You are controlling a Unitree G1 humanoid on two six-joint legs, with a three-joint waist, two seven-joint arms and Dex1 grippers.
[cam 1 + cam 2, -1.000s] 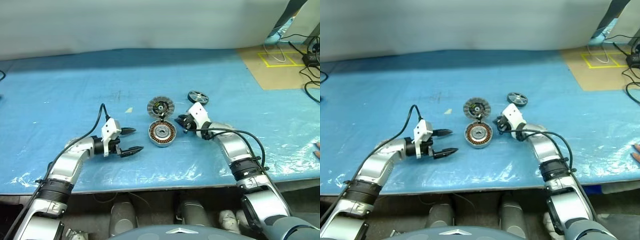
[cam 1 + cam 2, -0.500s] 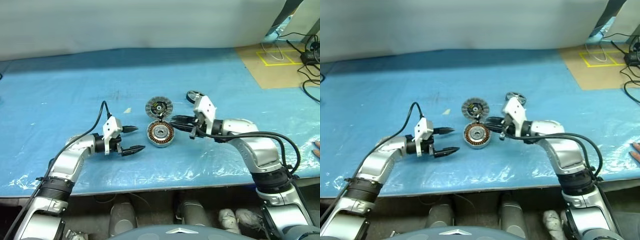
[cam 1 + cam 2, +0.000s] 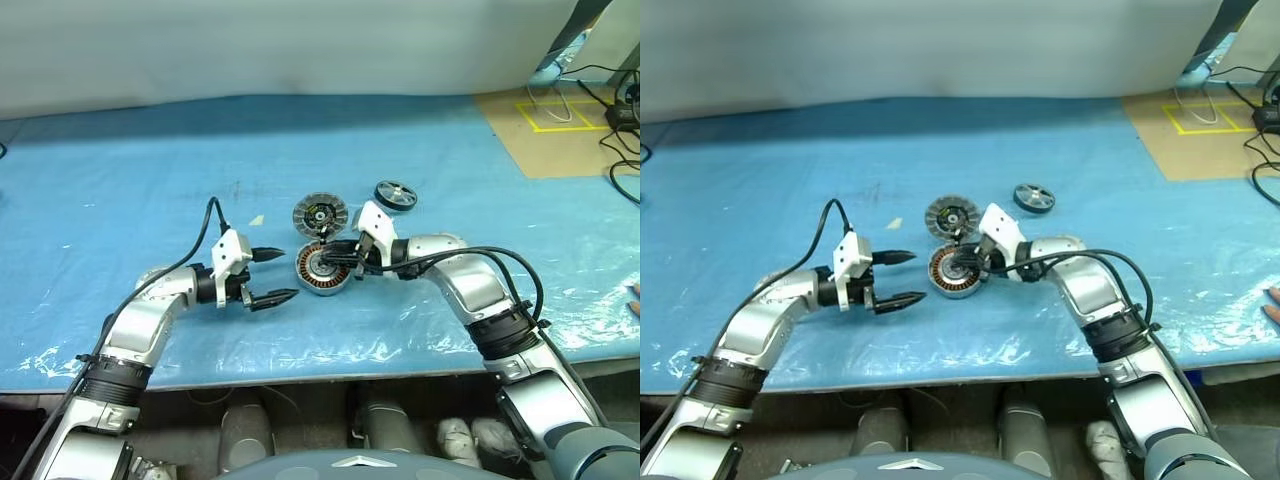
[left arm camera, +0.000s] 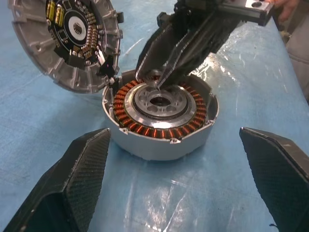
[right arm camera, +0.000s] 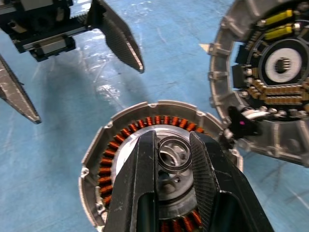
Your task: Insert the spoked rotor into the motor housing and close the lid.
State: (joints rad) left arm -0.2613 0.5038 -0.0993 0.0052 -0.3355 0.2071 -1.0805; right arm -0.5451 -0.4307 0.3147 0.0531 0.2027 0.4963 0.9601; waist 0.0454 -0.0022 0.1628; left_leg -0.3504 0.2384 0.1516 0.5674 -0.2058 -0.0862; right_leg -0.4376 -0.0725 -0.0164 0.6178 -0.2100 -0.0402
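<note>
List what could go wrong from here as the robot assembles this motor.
1. The right gripper sits low over the motor housing hub; a slip could scrape the copper windings.
2. The lid lies at the housing's rim, so nudging the housing may shift it.
3. The spoked rotor lies apart, unheld.

motor housing (image 4: 159,126): matt grey metal, glossy copper windings | table cover (image 3: 150,190): shiny blue plastic
</note>
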